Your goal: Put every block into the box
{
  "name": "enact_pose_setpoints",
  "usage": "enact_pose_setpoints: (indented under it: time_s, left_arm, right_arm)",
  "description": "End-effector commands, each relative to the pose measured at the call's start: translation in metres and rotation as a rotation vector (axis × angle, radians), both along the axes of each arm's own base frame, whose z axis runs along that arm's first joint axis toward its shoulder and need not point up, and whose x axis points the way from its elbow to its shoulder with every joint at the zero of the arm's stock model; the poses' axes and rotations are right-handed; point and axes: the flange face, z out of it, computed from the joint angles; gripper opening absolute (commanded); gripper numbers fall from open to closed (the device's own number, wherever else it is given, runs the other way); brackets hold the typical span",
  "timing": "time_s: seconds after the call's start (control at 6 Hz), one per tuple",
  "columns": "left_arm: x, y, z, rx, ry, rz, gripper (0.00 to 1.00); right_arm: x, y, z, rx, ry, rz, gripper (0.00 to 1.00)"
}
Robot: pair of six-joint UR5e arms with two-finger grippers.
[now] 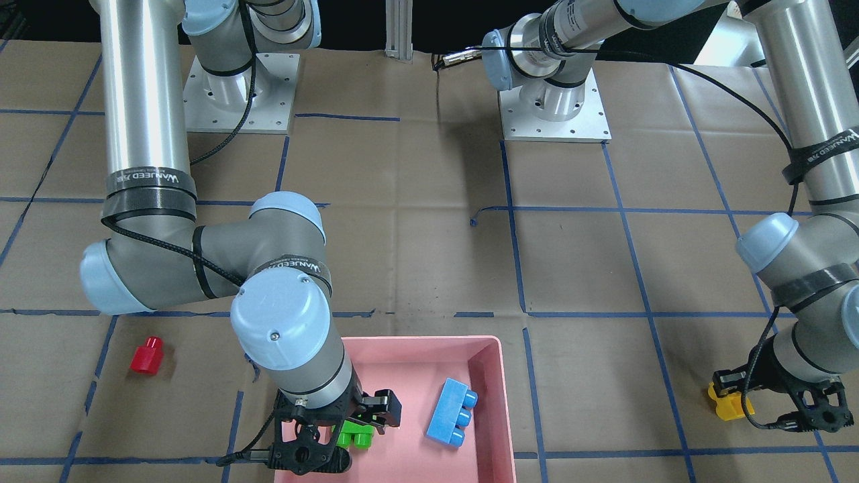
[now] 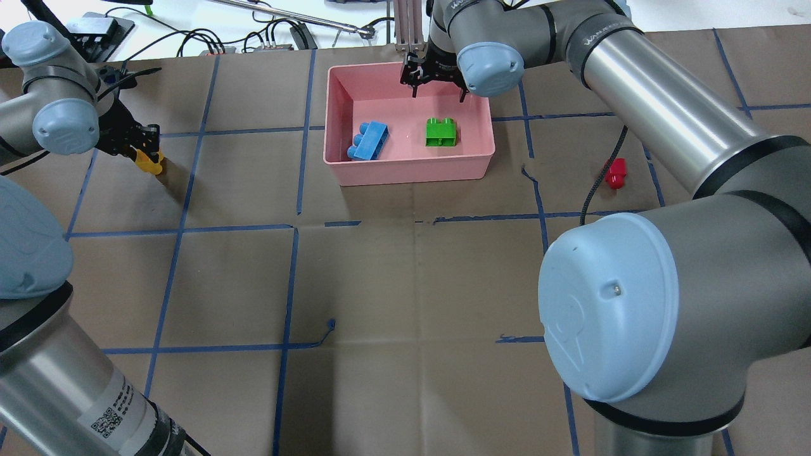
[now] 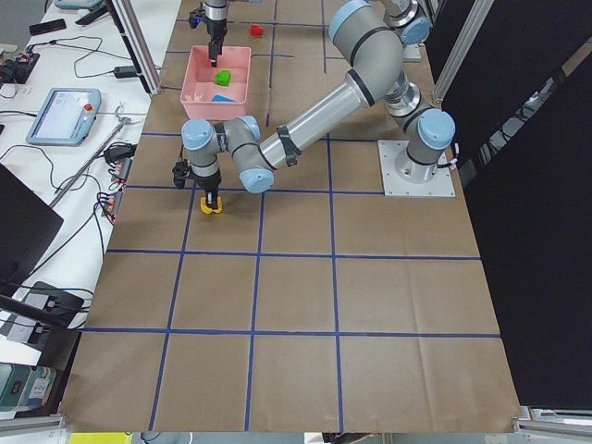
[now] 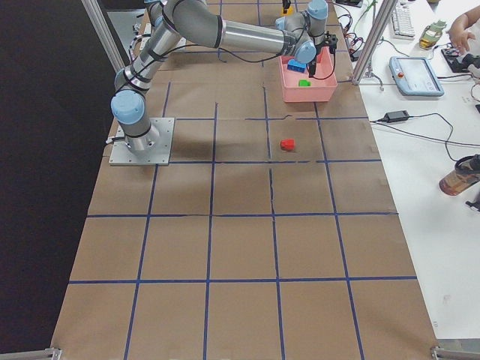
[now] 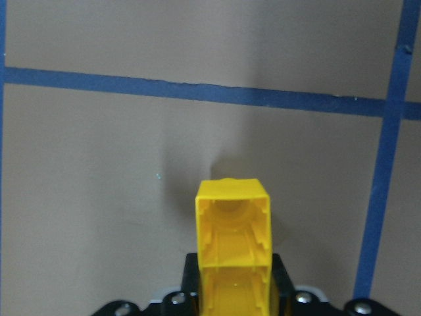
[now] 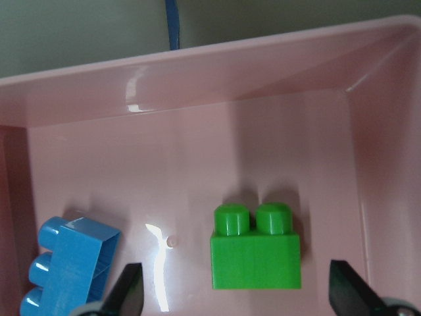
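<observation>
This is a robotics lab. Two industrial arms [image 2: 665,120] are bolted by metal plates [image 1: 590,127] to a paper-covered table [image 2: 412,285] marked with a blue tape grid [image 2: 209,348]. A teach pendant [image 3: 63,116], cables [image 3: 104,185] and aluminium posts [image 3: 137,51] line the side bench [image 3: 55,55].

Overhead: high behind robot, facing forward and down; box [image 2: 408,170] mid-far, centred. Front-facing: across table, steep downward look toward robot; box at near bottom edge, cut off. Left-end and right-end: distant, looking along table from opposite ends; box small near top in both. Right wrist: close, straight down into box; shares green block [image 6: 255,260] and blue block [image 6: 66,263] with overhead and front-facing. Left wrist: very close on yellow block [image 5: 233,250], well apart from box; overhead shares it.
</observation>
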Motion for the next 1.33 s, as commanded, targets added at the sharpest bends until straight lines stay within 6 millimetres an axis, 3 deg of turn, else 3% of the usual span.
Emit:
enact_pose_setpoints:
  time_s: [0.0,0.17,0.33,0.5,0.67,0.83,1.0,1.17]
  left_arm:
    - [-0.030,-0.002,0.030,-0.033,-0.005,-0.040,0.00]
    - [-0.101,-0.006,0.068,-0.088,0.007,-0.137,0.00]
    - [-0.191,-0.008,0.091,-0.125,0.005,-0.266,0.00]
    - [-0.282,-0.003,0.099,-0.152,0.008,-0.399,0.00]
    - [-0.344,0.006,0.101,-0.165,0.023,-0.489,0.00]
    - [-0.389,0.014,0.107,-0.180,0.034,-0.552,0.00]
    - [-0.410,0.017,0.102,-0.181,0.036,-0.585,0.00]
    - [-0.420,0.017,0.090,-0.167,0.039,-0.597,0.02]
  right_arm:
    - [-0.037,-0.002,0.051,0.027,0.023,0.032,1.00]
    - [-0.081,0.003,0.065,0.079,0.047,0.059,1.00]
    - [-0.135,0.003,0.071,0.132,0.079,0.128,1.00]
    - [-0.207,0.003,0.053,0.194,0.141,0.184,0.99]
    - [-0.283,0.014,0.025,0.248,0.123,0.195,0.99]
    - [-0.334,0.033,-0.003,0.306,0.090,0.194,0.99]
    - [-0.344,0.044,-0.025,0.343,0.077,0.178,0.99]
    - [-0.342,0.055,-0.047,0.385,0.064,0.163,0.99]
